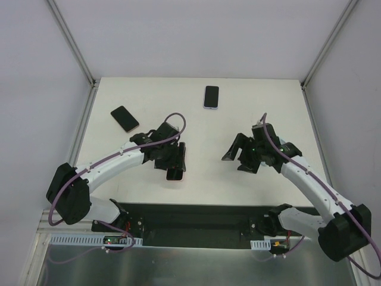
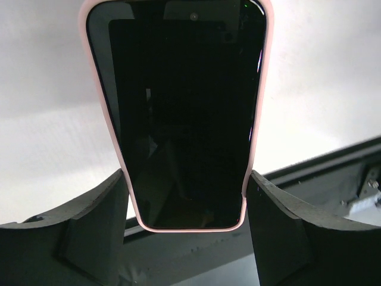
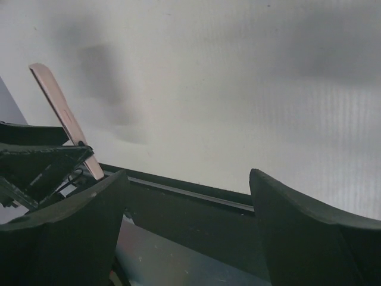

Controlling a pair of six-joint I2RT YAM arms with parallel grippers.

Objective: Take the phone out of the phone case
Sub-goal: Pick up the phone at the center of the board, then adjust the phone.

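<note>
Left wrist: left gripper (image 2: 187,179) clasps phone case (image 2: 190,228) edges; right gripper (image 3: 187,179) released; phone (image 2: 184,107) likely stiff, slick; peel a free corner

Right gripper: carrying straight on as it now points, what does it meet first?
Probably the white table top near the dark front rail; the pink-cased phone sits off that line. Depth unclear.

The white surface (image 1: 238,122) is a pale, matte rectangle bounded by a metal frame, with a black strip (image 1: 196,215) running along its near edge. Three things lie flat on it, well apart from each other: a black phone (image 1: 124,118) set at an angle near the far left corner, a dark-screened phone with a light rim (image 1: 211,97) at the far middle, and a light-blue thing partly hidden under the right arm.
</note>
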